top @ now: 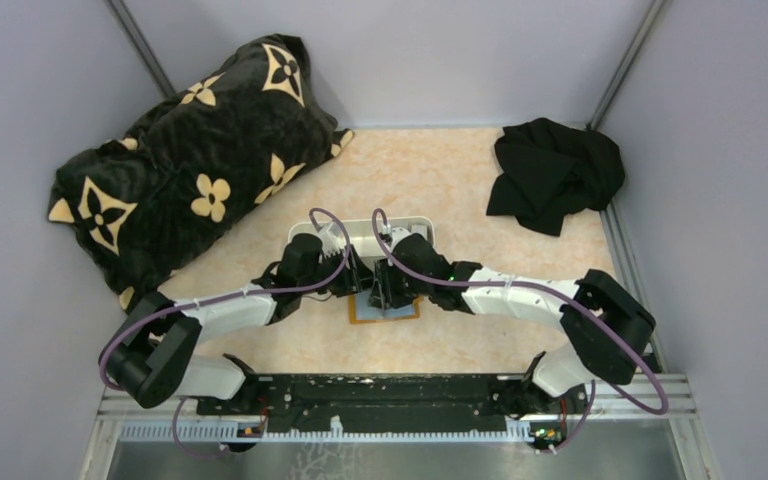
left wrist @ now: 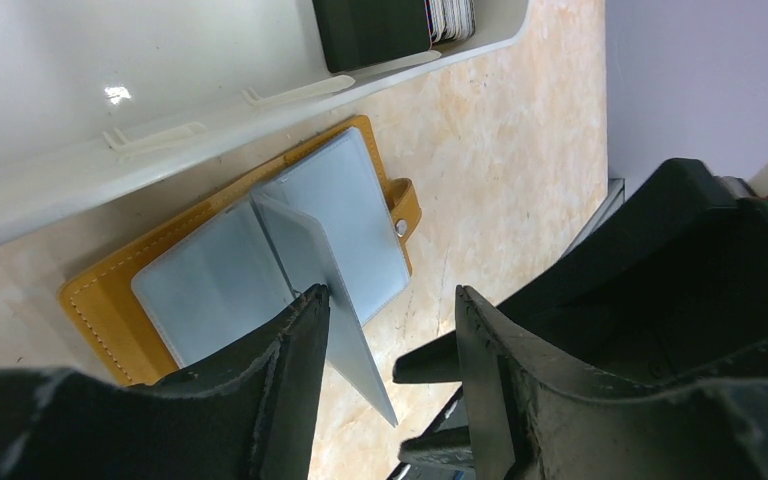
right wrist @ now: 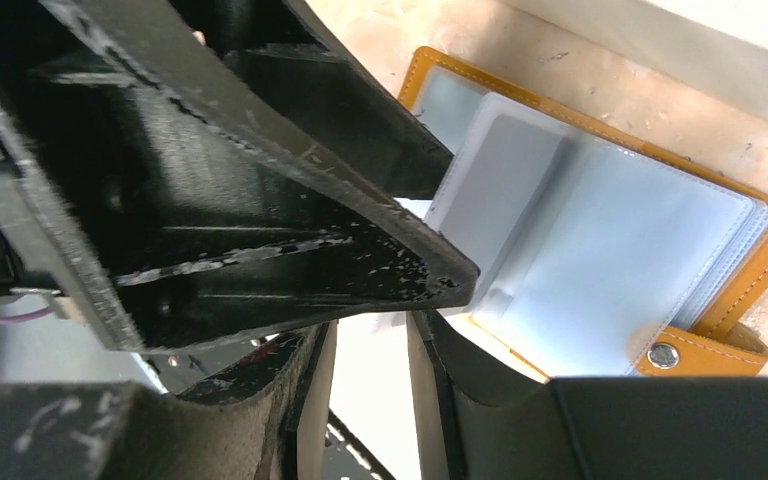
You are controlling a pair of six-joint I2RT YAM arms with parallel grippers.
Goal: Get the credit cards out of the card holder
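The card holder [left wrist: 210, 285] lies open on the table just in front of the white tray [left wrist: 160, 150], orange with grey-blue sleeves. One thin grey leaf [left wrist: 320, 270] stands up from its fold; I cannot tell whether it is a bare credit card or a sleeve. It leans against one finger of my open left gripper [left wrist: 390, 320], and its lower corner sits near my right gripper's fingers [left wrist: 430, 365]. In the right wrist view a grey card [right wrist: 510, 190] shows inside a sleeve. My right gripper [right wrist: 372, 380] hovers at the holder's [right wrist: 620, 250] edge, its jaws apart with nothing seen between them.
Dark cards [left wrist: 375, 30] lie in the tray [top: 420, 225]. A black pillow with tan flowers [top: 190, 170] fills the back left, and a black cloth [top: 555, 175] lies at the back right. Both arms crowd over the holder [top: 365, 318], with grey walls all round.
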